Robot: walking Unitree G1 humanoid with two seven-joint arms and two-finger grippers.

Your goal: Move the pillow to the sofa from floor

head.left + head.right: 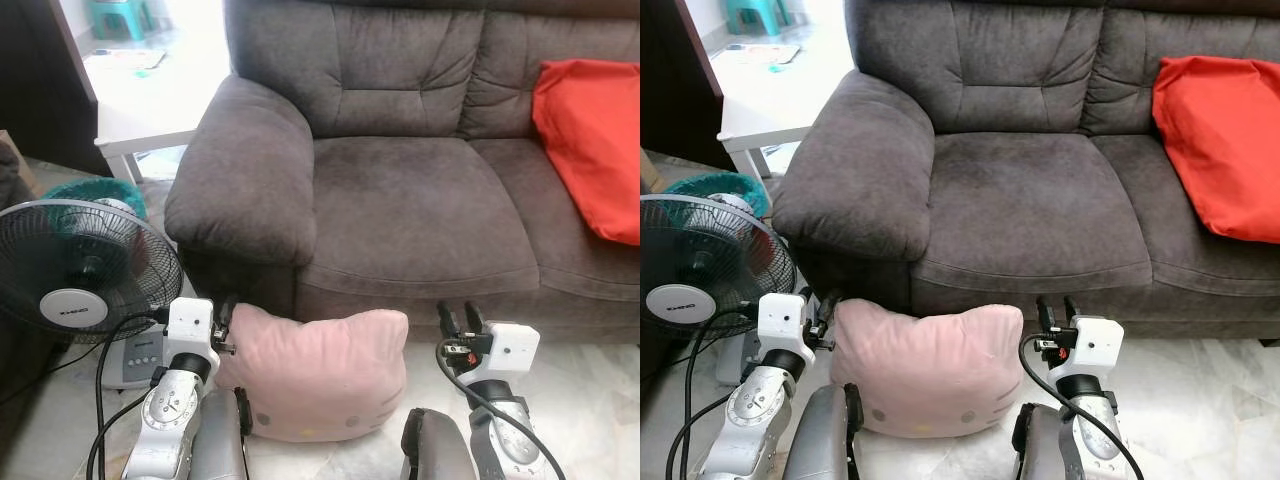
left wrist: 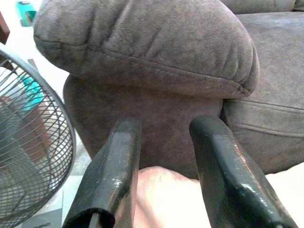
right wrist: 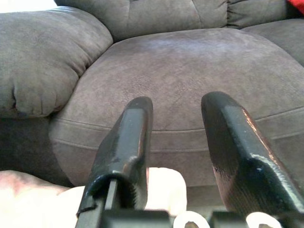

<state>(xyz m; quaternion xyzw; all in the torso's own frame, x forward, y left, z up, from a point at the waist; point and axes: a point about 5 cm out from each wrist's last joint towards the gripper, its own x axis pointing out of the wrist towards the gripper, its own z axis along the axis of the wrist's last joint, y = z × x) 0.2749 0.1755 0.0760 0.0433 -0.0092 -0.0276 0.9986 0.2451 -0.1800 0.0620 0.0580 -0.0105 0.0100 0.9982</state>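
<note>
In the left eye view, we see the pink pillow [image 1: 318, 372] low in the centre of the frame, standing on the pale floor [image 1: 590, 390] against the front of the grey sofa [image 1: 400, 200]. Our left gripper [image 1: 226, 322] sits at the pillow's upper left corner, just beside it, and our right gripper [image 1: 459, 325] stands to the right of the pillow, a little apart from its edge. A red cushion [image 1: 590, 140] lies on the sofa seat at the upper right, and a black fan [image 1: 80, 270] stands at the left edge.

The right eye view gives us the same layout, with a white side table [image 1: 760, 125] at the upper left behind the sofa arm.

In the left wrist view, our jaws are parted with a moderate gap and hold nothing; the pillow's pink fabric shows low between the fingers [image 2: 114, 175], with the sofa arm above and the fan grille at the left edge.

In the right wrist view, our jaws are likewise parted and empty, the pillow showing at the lower left beneath the sofa seat.
</note>
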